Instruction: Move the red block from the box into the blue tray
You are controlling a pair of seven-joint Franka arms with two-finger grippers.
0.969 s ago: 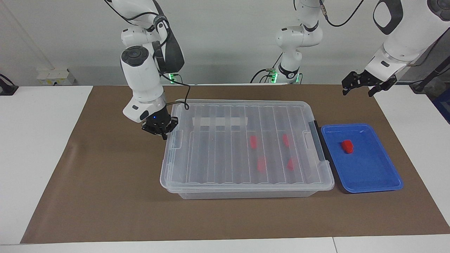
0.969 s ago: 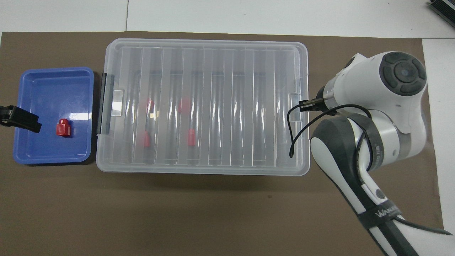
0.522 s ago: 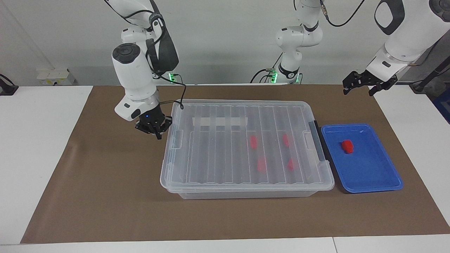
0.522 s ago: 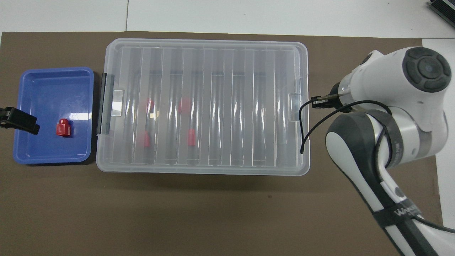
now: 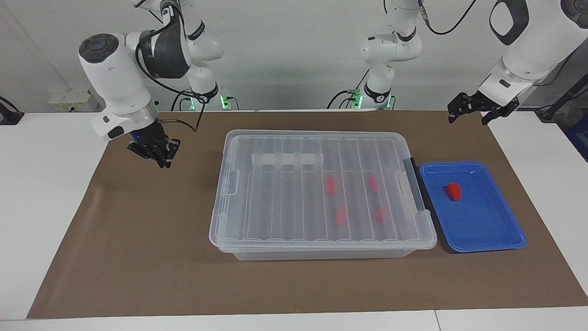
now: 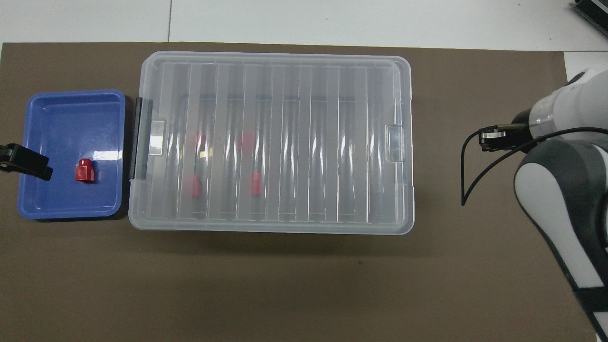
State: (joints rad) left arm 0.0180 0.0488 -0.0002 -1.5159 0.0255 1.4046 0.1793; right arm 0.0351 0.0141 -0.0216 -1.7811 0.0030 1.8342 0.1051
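Looking across the counter [image 5: 138, 257] from my remote seat, I count one red block [image 5: 454, 191] lying in the blue tray [image 5: 477, 239], which sits just beside the box [image 5: 321, 250] at the left arm's end of the counter. Four more red blocks [image 5: 341, 214] lie inside the box under its closed ribbed lid [image 5: 285, 193], grouped toward the end with the black clip handle [image 5: 416, 189].

The right claw [image 5: 156, 149] hangs over the brown mat [image 5: 138, 220] near the counter's right-arm end, well apart from the box; it carries nothing, and its fingers are nearly closed. The left claw [image 5: 469, 110] waits in the air near the corner of the mat at its own end of the counter, fingers spread, pinching nothing. In the overhead view only its tip [image 6: 26, 161] shows at the tray's outer rim.

My judgement on handling: each block looks like hard, light, chunky plastic (stiff enough to squeeze without damage), probably a bit slick, so I would pinch it across its two flat sides low on the body, not on the narrower knob. With a block resting in the tray and the lid on, the task reads to me as essentially done. Any further block would first call for lifting the lid, which looks light but wide and flexible, best taken at an end tab [image 5: 233, 180].
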